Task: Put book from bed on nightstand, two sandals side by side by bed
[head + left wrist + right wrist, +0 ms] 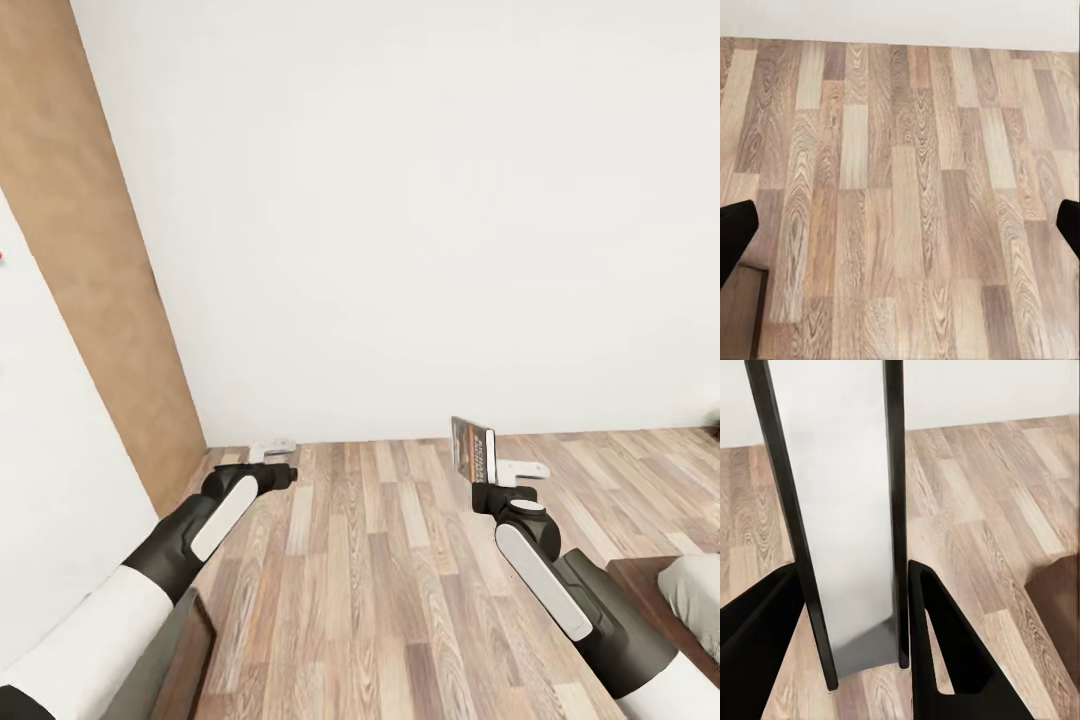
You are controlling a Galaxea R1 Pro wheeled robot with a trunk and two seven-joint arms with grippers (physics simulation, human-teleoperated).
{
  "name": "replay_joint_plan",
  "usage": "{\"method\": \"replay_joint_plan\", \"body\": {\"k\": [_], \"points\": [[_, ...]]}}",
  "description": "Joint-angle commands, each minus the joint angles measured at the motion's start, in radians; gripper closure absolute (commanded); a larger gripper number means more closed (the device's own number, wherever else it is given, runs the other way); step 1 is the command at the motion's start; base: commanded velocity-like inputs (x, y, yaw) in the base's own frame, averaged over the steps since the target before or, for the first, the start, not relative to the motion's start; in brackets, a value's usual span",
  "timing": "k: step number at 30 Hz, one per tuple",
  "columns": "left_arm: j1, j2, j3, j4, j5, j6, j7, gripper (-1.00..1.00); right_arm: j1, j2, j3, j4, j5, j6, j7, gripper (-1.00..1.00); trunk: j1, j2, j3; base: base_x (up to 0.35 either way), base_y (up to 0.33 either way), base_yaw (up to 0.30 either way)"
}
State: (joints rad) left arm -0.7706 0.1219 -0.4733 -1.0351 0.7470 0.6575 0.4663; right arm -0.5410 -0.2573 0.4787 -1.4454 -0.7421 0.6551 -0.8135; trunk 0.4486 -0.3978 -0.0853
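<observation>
A: Nearest the camera, along the bottom of the head view, are the two arms. What does the right gripper [490,478] have?

B: The book [472,449]. It stands upright on its edge, just right of centre in the frame, pinched between the two dark fingers [945,660]. In the right wrist view the pale book [844,510] fills the gap between them, so the jaws are closed down to the thickness of the book.

A: And the left gripper [272,462]?

B: It holds nothing. In the left wrist view its two black fingertips [735,229] sit at opposite edges of the frame with only floor [900,202] between, so it is spread wide.

A: Which step is this, in your judgement?

B: The carry: book lifted, not yet set on a nightstand. At the lower right corner of the head view a bit of the bed [640,585] shows, dark frame and a pale grey corner.

A: And further off?

B: Plank floor up to the white wall [400,200], with a brown door [90,250] at the upper left. No nightstand is in sight, so I think the next move calls for turning to find one, then lowering the book flat onto its top.
</observation>
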Motion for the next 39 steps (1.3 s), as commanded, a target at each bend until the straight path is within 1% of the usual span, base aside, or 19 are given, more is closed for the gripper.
{"method": "replay_joint_plan", "body": {"k": [1, 3, 10, 17, 39], "points": [[0.002, 0.001, 0.0, -0.025, 0.009, 0.004, 0.012, -1.0, -0.002, -0.001, 0.003, -0.001, -0.004, 0.003, -0.01, 1.0, 0.001, -0.002, -0.002, 0.336, 0.0, -0.245], [0.022, -0.002, 0.003, -0.052, 0.009, 0.007, 0.015, -1.0, -0.002, -0.001, 0.003, -0.001, -0.004, 0.003, -0.01, 1.0, 0.001, -0.002, -0.001, 0.337, 0.0, -0.245], [0.043, -0.006, 0.003, -0.063, 0.012, 0.009, 0.017, -1.0, -0.002, -0.001, 0.003, -0.001, -0.003, 0.003, -0.011, 1.0, 0.001, -0.002, 0.001, 0.337, 0.0, -0.245], [0.046, -0.007, 0.004, -0.065, 0.018, 0.01, 0.017, -1.0, -0.002, 0.0, 0.004, 0.004, -0.003, 0.003, -0.014, 1.0, 0.001, -0.002, 0.004, 0.337, 0.0, -0.245], [0.052, -0.005, 0.002, -0.065, 0.017, 0.01, 0.006, -1.0, -0.002, -0.002, 0.004, 0.007, -0.003, 0.001, -0.015, 1.0, 0.001, -0.002, 0.012, 0.337, 0.0, -0.245]]}}
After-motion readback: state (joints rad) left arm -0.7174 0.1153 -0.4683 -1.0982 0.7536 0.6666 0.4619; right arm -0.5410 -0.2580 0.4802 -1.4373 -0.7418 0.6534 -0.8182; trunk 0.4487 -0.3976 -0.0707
